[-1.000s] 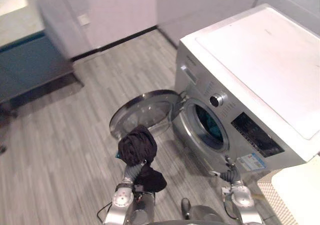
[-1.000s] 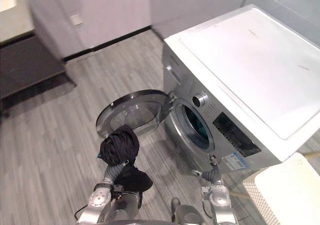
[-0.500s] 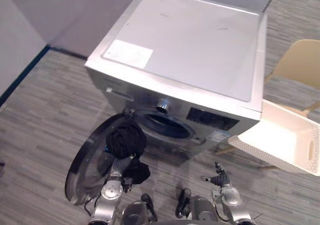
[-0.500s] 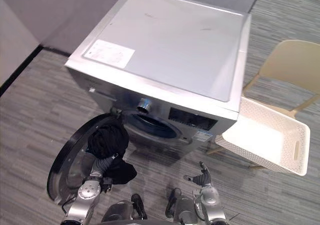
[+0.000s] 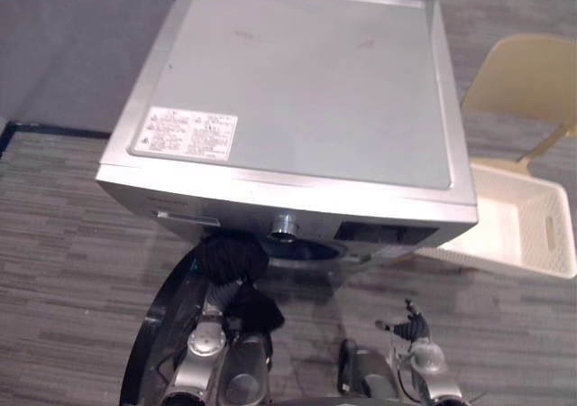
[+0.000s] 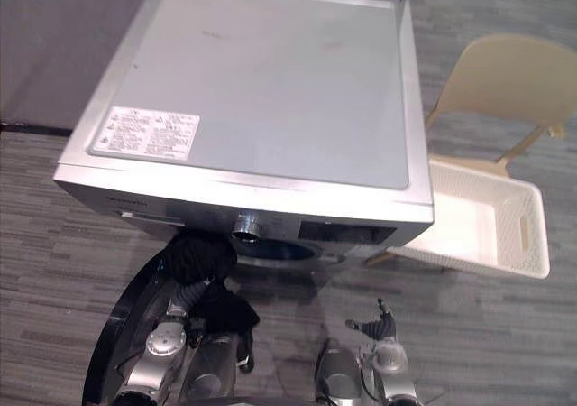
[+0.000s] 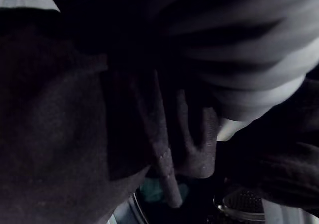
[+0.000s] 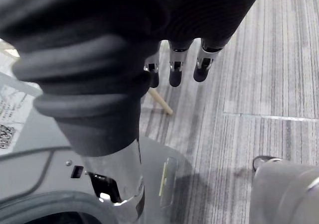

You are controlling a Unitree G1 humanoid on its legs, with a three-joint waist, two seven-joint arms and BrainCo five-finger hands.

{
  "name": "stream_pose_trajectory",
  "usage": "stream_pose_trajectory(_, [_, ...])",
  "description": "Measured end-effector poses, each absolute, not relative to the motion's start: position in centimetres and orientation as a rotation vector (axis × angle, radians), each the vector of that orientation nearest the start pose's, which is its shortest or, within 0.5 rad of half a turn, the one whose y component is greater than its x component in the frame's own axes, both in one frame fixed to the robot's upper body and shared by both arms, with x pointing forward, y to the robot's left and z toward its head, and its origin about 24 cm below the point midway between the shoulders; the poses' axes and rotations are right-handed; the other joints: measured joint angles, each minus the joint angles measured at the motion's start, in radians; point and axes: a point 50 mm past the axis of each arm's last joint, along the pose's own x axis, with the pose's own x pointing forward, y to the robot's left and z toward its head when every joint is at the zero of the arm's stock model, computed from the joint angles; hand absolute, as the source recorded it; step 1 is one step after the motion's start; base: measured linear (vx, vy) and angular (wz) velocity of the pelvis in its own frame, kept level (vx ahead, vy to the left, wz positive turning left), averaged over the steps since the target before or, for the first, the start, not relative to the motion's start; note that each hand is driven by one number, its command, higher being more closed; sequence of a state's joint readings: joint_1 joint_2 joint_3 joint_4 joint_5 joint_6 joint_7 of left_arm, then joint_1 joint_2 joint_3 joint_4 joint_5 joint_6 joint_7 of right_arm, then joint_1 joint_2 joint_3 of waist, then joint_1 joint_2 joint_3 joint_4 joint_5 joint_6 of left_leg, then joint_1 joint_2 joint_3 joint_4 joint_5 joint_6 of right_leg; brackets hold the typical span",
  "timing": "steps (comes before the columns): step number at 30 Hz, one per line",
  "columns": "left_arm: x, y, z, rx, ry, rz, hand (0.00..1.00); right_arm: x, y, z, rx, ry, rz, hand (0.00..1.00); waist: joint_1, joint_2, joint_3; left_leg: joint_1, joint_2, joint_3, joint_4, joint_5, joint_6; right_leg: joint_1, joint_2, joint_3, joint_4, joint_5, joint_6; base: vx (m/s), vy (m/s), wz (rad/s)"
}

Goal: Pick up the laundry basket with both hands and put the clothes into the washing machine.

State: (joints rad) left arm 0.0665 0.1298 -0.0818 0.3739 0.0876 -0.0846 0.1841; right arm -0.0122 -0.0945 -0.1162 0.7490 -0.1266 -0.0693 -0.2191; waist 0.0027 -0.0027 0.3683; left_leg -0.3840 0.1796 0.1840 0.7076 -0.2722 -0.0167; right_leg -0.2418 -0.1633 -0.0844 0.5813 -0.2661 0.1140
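The silver washing machine stands before me, its round door swung open at the lower left. A black bundle of clothing is balled round my left hand, right at the drum opening under the control knob. In the left wrist view the dark cloth covers the hand, and something teal shows in the drum beyond it. My right hand hangs low at the right of the machine's front, its fingers straight and holding nothing.
A white laundry basket rests to the right of the machine on a beige chair, with nothing visible inside it. Grey plank floor surrounds the machine. A grey wall stands behind it.
The whole picture swung round as the camera moved to face the machine's front. My left hand with the black bundle is now up at the drum opening. The right hand stays low.
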Motion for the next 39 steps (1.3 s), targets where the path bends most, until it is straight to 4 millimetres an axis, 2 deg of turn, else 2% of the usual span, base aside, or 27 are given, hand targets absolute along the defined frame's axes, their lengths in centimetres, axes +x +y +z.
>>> stream_pose_trajectory(1, [22.5, 17.6, -3.8, 0.253, 0.294, 0.118, 1.00, 20.2, -21.1, -9.1, -0.243, 0.595, -0.302, 0.00, 0.013, -0.001, 0.017, -0.038, 0.014, 0.023, 0.040, -0.026, 0.004, -0.071, 0.003, 0.030, 0.071, -0.010, -0.002, -0.16, 0.063, -0.72])
stream_pose_trajectory(2, [23.5, 17.5, -2.8, 0.246, 0.247, 0.131, 1.00, 21.6, -21.0, -7.9, -0.247, 0.529, -0.305, 0.00, 0.012, -0.003, 0.037, -0.087, 0.029, 0.042, 0.085, -0.070, 0.016, -0.148, 0.004, 0.053, 0.141, -0.039, 0.011, -0.17, 0.043, -0.69])
stream_pose_trajectory(3, [23.9, 17.4, -2.4, 0.245, 0.226, 0.136, 1.00, 22.1, -20.9, -7.4, -0.249, 0.503, -0.306, 0.00, 0.012, -0.005, 0.045, -0.108, 0.033, 0.046, 0.109, -0.084, 0.023, -0.175, 0.003, 0.063, 0.170, -0.055, 0.013, -0.19, 0.008, -0.54])
stream_pose_trajectory(5, [26.2, 16.9, -0.1, 0.227, 0.132, 0.157, 1.00, 24.8, -20.3, -4.5, -0.227, 0.365, -0.316, 0.00, 0.012, -0.012, 0.088, -0.225, 0.071, 0.066, 0.269, -0.158, 0.033, -0.315, 0.002, 0.095, 0.314, -0.143, 0.032, -0.22, -0.012, -0.52])
stream_pose_trajectory(7, [27.6, 16.5, 1.4, 0.215, 0.070, 0.173, 1.00, 26.3, -19.8, -2.4, -0.206, 0.271, -0.319, 0.00, 0.008, -0.012, 0.108, -0.317, 0.100, 0.066, 0.372, -0.199, 0.032, -0.426, 0.012, 0.119, 0.428, -0.175, 0.030, -0.23, -0.027, -0.38])
stream_pose_trajectory(9, [29.1, 15.5, 3.7, 0.172, -0.015, 0.186, 1.00, 27.8, -19.0, 0.3, -0.173, 0.153, -0.337, 0.00, 0.006, -0.015, 0.132, -0.437, 0.134, 0.064, 0.474, -0.219, 0.040, -0.560, 0.024, 0.142, 0.539, -0.197, 0.027, -0.22, -0.050, -0.27])
stream_pose_trajectory(11, [29.9, 14.9, 5.4, 0.147, -0.079, 0.192, 1.00, 28.6, -18.6, 2.1, -0.150, 0.073, -0.348, 0.00, 0.004, -0.016, 0.150, -0.518, 0.147, 0.054, 0.535, -0.228, 0.044, -0.646, 0.028, 0.150, 0.605, -0.204, 0.023, -0.17, -0.032, -0.18])
stream_pose_trajectory(12, [30.7, 14.3, 7.0, 0.126, -0.140, 0.196, 1.00, 29.2, -18.1, 3.9, -0.125, 0.001, -0.357, 0.00, -0.005, -0.019, 0.161, -0.604, 0.162, 0.042, 0.594, -0.231, 0.048, -0.734, 0.038, 0.158, 0.667, -0.210, 0.022, -0.15, -0.041, -0.12])
stream_pose_trajectory(13, [31.0, 14.1, 7.6, 0.118, -0.160, 0.198, 1.00, 29.4, -17.9, 4.4, -0.116, -0.022, -0.359, 0.00, -0.005, -0.019, 0.165, -0.633, 0.168, 0.037, 0.614, -0.234, 0.048, -0.763, 0.042, 0.160, 0.689, -0.215, 0.024, -0.14, -0.054, -0.09])
stream_pose_trajectory(15, [32.1, 13.4, 10.5, 0.093, -0.258, 0.205, 1.00, 29.8, -17.4, 6.4, -0.078, -0.108, -0.372, 0.00, -0.014, -0.019, 0.177, -0.749, 0.175, 0.021, 0.705, -0.245, 0.057, -0.884, 0.044, 0.175, 0.793, -0.236, 0.025, -0.13, -0.068, -0.02])
stream_pose_trajectory(16, [32.3, 13.3, 11.1, 0.090, -0.280, 0.210, 1.00, 29.9, -17.4, 6.7, -0.073, -0.119, -0.376, 0.00, -0.015, -0.019, 0.178, -0.772, 0.178, 0.016, 0.721, -0.247, 0.058, -0.906, 0.046, 0.177, 0.811, -0.241, 0.028, -0.12, -0.087, -0.05])
stream_pose_trajectory(18, [33.2, 13.5, 14.8, 0.059, -0.396, 0.255, 1.00, 30.1, -17.3, 7.7, -0.058, -0.161, -0.383, 0.00, -0.018, -0.020, 0.180, -0.865, 0.191, 0.000, 0.789, -0.252, 0.060, -1.004, 0.057, 0.188, 0.885, -0.248, 0.027, -0.10, -0.087, -0.08])
stream_pose_trajectory(19, [33.4, 13.5, 15.7, 0.054, -0.423, 0.265, 1.00, 30.0, -17.3, 7.8, -0.055, -0.167, -0.385, 0.00, -0.020, -0.020, 0.180, -0.880, 0.192, 0.000, 0.799, -0.252, 0.060, -1.021, 0.057, 0.192, 0.897, -0.249, 0.027, -0.08, -0.086, 0.01])
stream_pose_trajectory(20, [33.7, 13.9, 17.8, 0.055, -0.494, 0.293, 1.00, 29.9, -17.2, 8.1, -0.043, -0.184, -0.384, 0.00, -0.027, -0.020, 0.180, -0.911, 0.192, -0.004, 0.819, -0.251, 0.061, -1.053, 0.058, 0.196, 0.923, -0.252, 0.026, -0.06, -0.073, 0.04])
stream_pose_trajectory(21, [33.8, 14.3, 19.0, 0.056, -0.536, 0.315, 1.00, 29.9, -17.1, 8.3, -0.038, -0.195, -0.382, 0.00, -0.033, -0.020, 0.180, -0.925, 0.193, -0.009, 0.830, -0.251, 0.061, -1.066, 0.058, 0.195, 0.934, -0.253, 0.026, -0.07, -0.085, 0.05])
stream_pose_trajectory(23, [33.8, 15.4, 24.1, 0.095, -0.713, 0.386, 1.00, 29.6, -17.3, 8.9, -0.032, -0.238, -0.386, 0.00, -0.045, -0.020, 0.180, -0.975, 0.193, -0.025, 0.859, -0.251, 0.060, -1.108, 0.058, 0.193, 0.970, -0.257, 0.023, -0.05, -0.073, 0.07])
stream_pose_trajectory(24, [33.6, 15.6, 25.5, 0.107, -0.764, 0.408, 1.00, 29.5, -17.3, 9.1, -0.029, -0.254, -0.387, 0.00, -0.047, -0.020, 0.180, -0.986, 0.193, -0.029, 0.864, -0.252, 0.059, -1.117, 0.058, 0.192, 0.976, -0.257, 0.023, -0.04, -0.065, 0.08])
stream_pose_trajectory(25, [33.1, 15.8, 28.1, 0.128, -0.861, 0.449, 1.00, 29.2, -17.4, 9.2, -0.026, -0.276, -0.389, 0.00, -0.051, -0.020, 0.180, -1.007, 0.190, -0.038, 0.871, -0.250, 0.055, -1.133, 0.057, 0.188, 0.985, -0.257, 0.023, -0.03, -0.056, 0.08])
stream_pose_trajectory(26, [32.7, 15.6, 30.4, 0.149, -0.945, 0.482, 1.00, 29.0, -17.4, 9.3, -0.025, -0.284, -0.391, 0.00, -0.055, -0.020, 0.180, -1.024, 0.188, -0.046, 0.874, -0.247, 0.052, -1.145, 0.056, 0.182, 0.990, -0.257, 0.022, -0.02, -0.052, 0.08])
stream_pose_trajectory(29, [31.6, 14.5, 34.8, 0.280, -1.118, 0.556, 1.00, 29.0, -17.4, 9.6, -0.020, -0.320, -0.387, 0.00, -0.059, -0.025, 0.183, -1.054, 0.187, -0.057, 0.880, -0.236, 0.062, -1.163, 0.054, 0.171, 0.997, -0.257, 0.020, 0.01, -0.048, 0.08])
stream_pose_trajectory(33, [30.7, 12.2, 38.9, 0.510, -1.274, 0.617, 1.00, 28.8, -17.3, 10.2, -0.013, -0.363, -0.376, 0.00, -0.078, -0.037, 0.189, -1.084, 0.172, -0.065, 0.885, -0.227, 0.072, -1.183, 0.039, 0.162, 1.005, -0.258, 0.020, 0.04, -0.030, 0.09])
stream_pose_trajectory(34, [30.7, 11.9, 39.4, 0.535, -1.289, 0.629, 0.00, 28.8, -17.3, 10.2, -0.011, -0.367, -0.375, 0.00, -0.081, -0.037, 0.189, -1.088, 0.168, -0.067, 0.885, -0.227, 0.071, -1.185, 0.039, 0.162, 1.005, -0.258, 0.020, 0.05, -0.019, 0.07])
stream_pose_trajectory(36, [30.3, 11.5, 41.1, 0.579, -1.328, 0.675, 0.00, 28.8, -17.3, 10.2, -0.003, -0.374, -0.372, 0.00, -0.085, -0.040, 0.190, -1.096, 0.167, -0.070, 0.886, -0.227, 0.072, -1.188, 0.039, 0.157, 1.004, -0.258, 0.020, 0.04, -0.014, 0.02])
stream_pose_trajectory(39, [30.7, 11.7, 41.6, 0.599, -1.306, 0.694, 0.00, 28.8, -17.3, 10.3, -0.009, -0.377, -0.360, 0.00, -0.084, -0.040, 0.190, -1.104, 0.165, -0.081, 0.886, -0.224, 0.069, -1.188, 0.037, 0.146, 1.004, -0.258, 0.019, 0.02, -0.014, 0.02])
